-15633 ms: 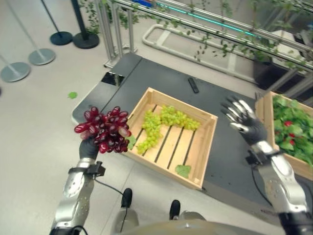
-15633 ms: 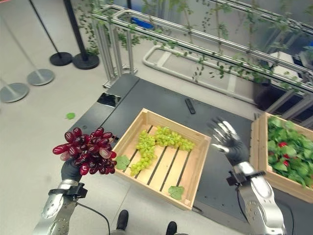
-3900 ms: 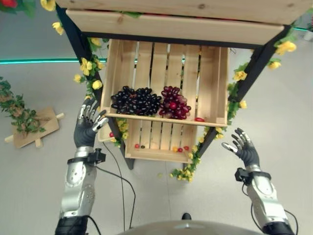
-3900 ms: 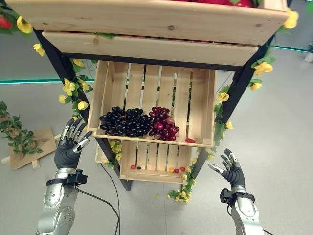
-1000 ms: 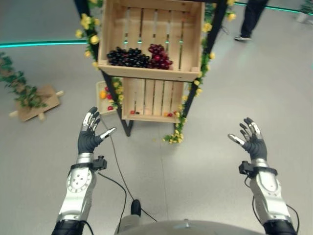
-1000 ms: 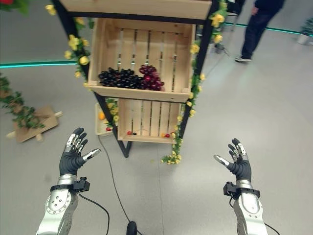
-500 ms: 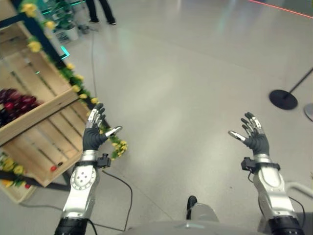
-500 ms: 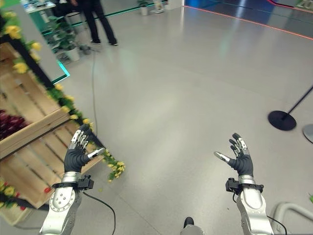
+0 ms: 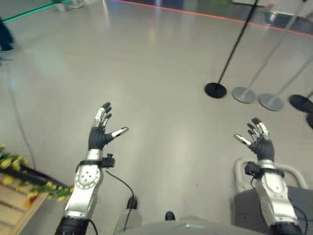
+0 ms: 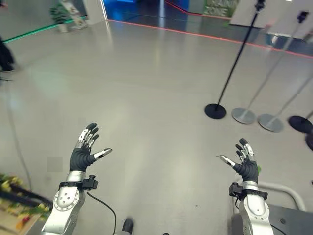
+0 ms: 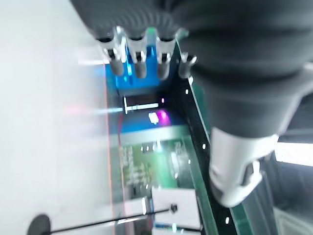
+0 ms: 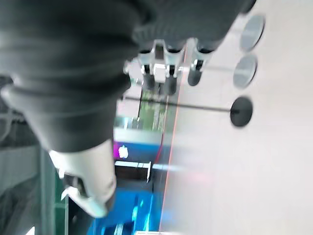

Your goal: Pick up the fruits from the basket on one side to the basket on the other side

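Counts on the open floor
Two robot hands, left hand [image 9: 100,136] and right hand [image 9: 260,145]; five round stanchion bases: one black base [image 9: 215,90], two silver bases [image 9: 244,94], and two dark bases [image 9: 301,103] at the floor's right edge.

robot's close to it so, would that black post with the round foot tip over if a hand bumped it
Probably tippy if hit high: the black post is tall and thin over a small flat foot. Pushed low, it would likely slide instead, since the floor looks smooth and glossy. The foot likely carries most of the weight.
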`<state>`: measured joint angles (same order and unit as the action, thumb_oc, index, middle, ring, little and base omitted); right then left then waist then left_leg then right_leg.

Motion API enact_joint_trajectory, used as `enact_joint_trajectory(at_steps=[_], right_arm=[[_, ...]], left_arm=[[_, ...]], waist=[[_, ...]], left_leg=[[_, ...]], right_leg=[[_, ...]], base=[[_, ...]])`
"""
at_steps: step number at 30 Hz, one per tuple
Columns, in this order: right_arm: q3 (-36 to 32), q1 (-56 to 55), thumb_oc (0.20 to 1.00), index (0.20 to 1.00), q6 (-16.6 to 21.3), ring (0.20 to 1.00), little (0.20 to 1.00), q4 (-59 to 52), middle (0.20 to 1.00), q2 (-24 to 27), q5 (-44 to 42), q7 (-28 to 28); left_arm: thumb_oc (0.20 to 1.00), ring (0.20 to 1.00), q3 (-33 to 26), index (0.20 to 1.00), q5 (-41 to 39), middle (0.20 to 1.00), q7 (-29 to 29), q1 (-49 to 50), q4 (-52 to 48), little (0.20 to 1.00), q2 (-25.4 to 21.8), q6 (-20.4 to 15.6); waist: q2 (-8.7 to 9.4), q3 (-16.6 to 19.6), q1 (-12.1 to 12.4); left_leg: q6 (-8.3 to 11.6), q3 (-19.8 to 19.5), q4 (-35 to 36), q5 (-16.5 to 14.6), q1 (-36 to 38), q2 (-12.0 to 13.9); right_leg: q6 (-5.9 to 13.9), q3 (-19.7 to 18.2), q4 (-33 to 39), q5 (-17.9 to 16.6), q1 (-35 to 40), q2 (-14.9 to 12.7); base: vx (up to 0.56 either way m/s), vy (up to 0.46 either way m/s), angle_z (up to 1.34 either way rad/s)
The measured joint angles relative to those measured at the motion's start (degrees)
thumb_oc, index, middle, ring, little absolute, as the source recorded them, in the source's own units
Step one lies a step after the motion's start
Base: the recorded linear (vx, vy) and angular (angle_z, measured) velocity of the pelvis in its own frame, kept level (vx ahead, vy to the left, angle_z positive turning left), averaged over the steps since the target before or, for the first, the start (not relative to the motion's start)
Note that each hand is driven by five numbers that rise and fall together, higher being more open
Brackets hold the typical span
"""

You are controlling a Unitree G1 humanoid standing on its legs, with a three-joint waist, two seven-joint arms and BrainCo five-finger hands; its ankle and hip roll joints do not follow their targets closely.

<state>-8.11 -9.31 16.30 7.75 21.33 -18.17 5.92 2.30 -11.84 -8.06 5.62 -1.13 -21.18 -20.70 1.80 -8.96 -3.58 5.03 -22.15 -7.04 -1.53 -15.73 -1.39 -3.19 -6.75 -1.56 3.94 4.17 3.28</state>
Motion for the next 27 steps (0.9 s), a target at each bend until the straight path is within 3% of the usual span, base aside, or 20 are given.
enact_joint_trajectory(at_steps=[2, 3, 4, 6, 8, 9, 10, 12, 14, 15, 16, 18, 19, 20, 21, 23, 24, 25, 26, 27], right_arm=[[-0.41, -1.30, 1.000, 1.000, 0.02, 1.000, 1.000, -0.14, 1.000, 0.08, -0.01, -0.64], [-0.48, -1.69, 1.000, 1.000, 0.04, 1.000, 1.000, -0.21, 1.000, -0.09, 0.00, -0.81], [-0.38, -2.63, 1.000, 1.000, -0.21, 1.000, 1.000, -0.57, 1.000, -0.70, 0.06, -1.07], [-1.10, -3.07, 1.000, 1.000, -0.27, 1.000, 1.000, -0.96, 1.000, -1.56, 0.69, -1.28], [-1.85, -1.85, 1.000, 1.000, -0.61, 1.000, 1.000, -2.39, 1.000, -2.40, 1.03, -1.29], [-1.82, -1.84, 1.000, 1.000, -0.61, 1.000, 1.000, -2.73, 1.000, -2.36, 1.22, -1.31], [-1.55, -2.17, 1.000, 1.000, -0.70, 1.000, 1.000, -2.86, 1.000, -2.51, 1.44, -1.40], [-0.11, 0.57, 1.000, 1.000, -0.84, 1.000, 1.000, -2.92, 1.000, -2.61, 2.22, -1.59], [0.52, 3.19, 1.000, 1.000, -0.95, 1.000, 1.000, -2.94, 1.000, -2.85, 3.00, -1.74], [0.54, 4.24, 1.000, 1.000, -0.91, 1.000, 1.000, -2.58, 1.000, -3.38, 3.10, -1.61], [0.66, 4.38, 1.000, 1.000, -0.93, 1.000, 1.000, -2.30, 1.000, -3.82, 3.17, -1.57], [0.58, 3.59, 1.000, 1.000, -0.95, 1.000, 1.000, -2.45, 1.000, -4.22, 3.71, -1.36], [0.62, 3.31, 1.000, 1.000, -0.97, 1.000, 1.000, -2.48, 1.000, -5.12, 4.11, -1.14], [1.12, 3.71, 1.000, 1.000, -1.00, 1.000, 1.000, -2.20, 1.000, -5.57, 4.57, -1.13], [1.05, 3.59, 1.000, 1.000, -1.05, 1.000, 1.000, -2.10, 1.000, -5.24, 4.68, -0.99], [2.18, 3.17, 1.000, 1.000, -1.18, 1.000, 1.000, -1.55, 1.000, -4.86, 5.30, -0.63], [2.33, 2.49, 1.000, 1.000, -1.18, 1.000, 1.000, -1.80, 1.000, -4.79, 5.34, -0.66], [2.23, 2.77, 1.000, 1.000, -1.26, 1.000, 1.000, -1.44, 1.000, -4.70, 5.57, -0.64], [2.15, 2.63, 1.000, 1.000, -1.25, 1.000, 1.000, -1.37, 1.000, -4.47, 5.64, -0.46], [2.03, 2.19, 1.000, 1.000, -1.48, 1.000, 1.000, -0.53, 1.000, -2.99, 5.76, -0.47]], left_arm=[[1.000, 1.000, -0.26, 1.000, 0.04, 1.000, -0.25, 0.41, -0.08, 1.000, 0.14, -0.23], [1.000, 1.000, -0.30, 1.000, 0.04, 1.000, -0.31, 0.63, -0.04, 1.000, -0.17, -0.23], [1.000, 1.000, -0.30, 1.000, -0.05, 1.000, -0.32, 0.53, -0.03, 1.000, -1.11, -0.26], [1.000, 1.000, -0.17, 1.000, -0.06, 1.000, -0.28, -0.39, -0.06, 1.000, -1.97, -0.23], [1.000, 1.000, 0.29, 1.000, -0.12, 1.000, 0.09, -1.76, -0.27, 1.000, -2.58, -0.43], [1.000, 1.000, 0.35, 1.000, -0.09, 1.000, 0.52, -2.30, -0.26, 1.000, -2.56, -0.42], [1.000, 1.000, 1.01, 1.000, -0.18, 1.000, 0.69, -3.12, -0.33, 1.000, -2.63, -0.61], [1.000, 1.000, 1.54, 1.000, -0.17, 1.000, 0.99, -3.45, 0.10, 1.000, -2.80, -0.50], [1.000, 1.000, 1.47, 1.000, -0.16, 1.000, 1.00, -3.76, 0.05, 1.000, -2.76, -0.48], [1.000, 1.000, 1.03, 1.000, -0.18, 1.000, 1.06, -4.29, -0.06, 1.000, -2.35, -0.53], [1.000, 1.000, 0.89, 1.000, -0.22, 1.000, 0.80, -4.36, 0.05, 1.000, -2.42, -0.54], [1.000, 1.000, 0.94, 1.000, -0.18, 1.000, 0.75, -4.29, 0.08, 1.000, -2.59, -0.28], [1.000, 1.000, 0.25, 1.000, -0.19, 1.000, 0.46, -3.21, -0.08, 1.000, -2.75, -0.17], [1.000, 1.000, -2.03, 1.000, -0.18, 1.000, 0.18, 0.12, -0.84, 1.000, -2.38, -0.31], [1.000, 1.000, -2.53, 1.000, -0.19, 1.000, 0.03, 0.97, -0.97, 1.000, -2.21, -0.22], [1.000, 1.000, -4.07, 1.000, -0.18, 1.000, -0.56, 4.04, -1.19, 1.000, -2.09, -0.11], [1.000, 1.000, -4.12, 1.000, -0.16, 1.000, -0.50, 4.38, -1.01, 1.000, -2.70, 0.04], [1.000, 1.000, -4.13, 1.000, -0.17, 1.000, -0.56, 4.46, -0.77, 1.000, -2.71, 0.16], [1.000, 1.000, -3.98, 1.000, -0.16, 1.000, -0.42, 4.14, -0.75, 1.000, -2.68, 0.22], [1.000, 1.000, -3.36, 1.000, -0.10, 1.000, -0.37, 3.35, -0.68, 1.000, -1.00, 0.24]], waist=[[-0.91, 0.59, 1.02], [-0.91, 1.03, 1.59], [0.05, 1.63, 0.64], [1.92, 2.27, -0.64], [1.35, 1.54, -0.05], [1.02, 1.41, -0.01], [1.23, 1.24, -1.71], [0.92, 0.47, -1.69], [0.74, 0.14, -1.06], [1.45, -0.26, -1.46], [1.48, -0.57, -0.49], [1.42, -1.33, -1.76], [1.17, -1.73, -1.27], [0.28, -1.66, 1.27], [1.00, -1.41, 1.12], [2.01, 0.00, 2.77], [3.91, 1.38, 3.38], [4.10, 1.93, 3.87], [4.44, 2.28, 2.59], [2.26, 3.33, -0.13]], left_leg=[[-0.88, 0.02, -1.61, 0.56, 2.50, -0.34], [-0.45, 0.53, -2.12, 3.76, 3.14, -1.09], [-1.74, 2.41, -1.77, 4.31, 3.76, -3.14], [-4.31, 6.63, 1.30, 4.99, 5.35, -4.71], [-6.09, 9.89, 2.91, 5.87, 7.72, -5.68], [-6.05, 8.56, 3.41, 5.81, 8.27, -5.69], [-7.21, 11.12, 3.15, 4.69, 8.68, -6.22], [-8.33, 18.71, 3.39, 3.97, 9.40, -5.40], [-8.79, 21.55, 4.84, 3.60, 10.03, -5.01], [-9.46, 27.53, 5.46, 3.21, 10.23, -3.87], [-9.56, 28.87, 5.66, 3.01, 10.42, -3.19], [-9.20, 33.85, 6.47, 2.81, 11.14, -0.93], [-8.08, 41.99, 7.94, 2.96, 13.27, 1.88], [-7.20, 52.51, 8.41, 2.57, 15.02, 5.15], [-6.07, 56.06, 8.23, 2.04, 16.14, 6.01], [-3.31, 60.20, 6.80, -0.46, 18.34, 7.53], [-2.56, 59.52, 6.31, -1.17, 18.50, 6.65], [-1.66, 57.58, 5.89, -1.74, 18.76, 6.58], [-0.95, 55.49, 5.46, -2.23, 19.19, 6.66], [0.47, 53.44, 5.16, -1.90, 19.24, 8.54]], right_leg=[[1.80, -4.07, -0.99, 2.49, 1.54, -0.08], [3.10, -4.70, -1.25, 3.55, 2.14, -1.02], [5.29, -6.17, -1.73, 5.17, 1.96, -2.77], [6.12, -7.86, -2.67, 6.41, 0.88, -6.05], [9.26, -8.62, -4.93, 6.47, -0.74, -8.01], [9.80, -8.89, -4.51, 6.46, -0.73, -8.05], [11.58, -9.07, -3.53, 4.63, -1.03, -8.80], [13.36, -11.46, -5.92, 4.48, -4.48, -9.40], [14.66, -11.68, -6.20, 3.78, -6.27, -10.12], [14.12, -8.39, -4.35, 2.73, -8.53, -11.35], [13.82, -5.48, -3.03, 2.45, -9.37, -12.36], [12.50, 4.97, 0.21, 0.99, -9.98, -14.86], [11.26, 16.67, -1.03, 0.94, -10.90, -15.55], [9.94, 32.96, -5.16, 0.48, -12.07, -19.38], [10.25, 37.65, -6.84, 0.18, -12.18, -20.47], [9.65, 43.95, -9.27, 0.29, -11.94, -22.68], [9.06, 43.79, -8.26, -1.50, -12.02, -23.09], [8.93, 43.93, -7.58, -5.86, -12.08, -23.29], [7.83, 44.29, -7.09, -8.22, -12.13, -22.44], [6.27, 44.05, -6.14, -7.44, -12.22, -19.48]], base=[[0.23, 0.294, -1.56], [0.23, 0.357, -1.66], [0.11, 0.203, -0.92], [0.08, 0.289, -0.75], [0.02, 0.246, -1.18], [-0.02, 0.273, -1.24], [-0.09, 0.234, -1.13], [-0.15, 0.174, -1.53], [-0.14, 0.055, -1.54], [-0.07, 0.006, -1.69], [-0.11, 0.052, -1.77], [-0.11, 0.053, -1.41], [-0.03, 0.024, -2.03], [-0.05, 0.015, -2.44], [0.00, 0.000, -2.16], [-0.01, -0.027, -1.93], [0.03, -0.102, -1.79], [0.07, -0.171, -1.19], [0.19, -0.262, -1.00], [0.17, -0.210, -0.65]])
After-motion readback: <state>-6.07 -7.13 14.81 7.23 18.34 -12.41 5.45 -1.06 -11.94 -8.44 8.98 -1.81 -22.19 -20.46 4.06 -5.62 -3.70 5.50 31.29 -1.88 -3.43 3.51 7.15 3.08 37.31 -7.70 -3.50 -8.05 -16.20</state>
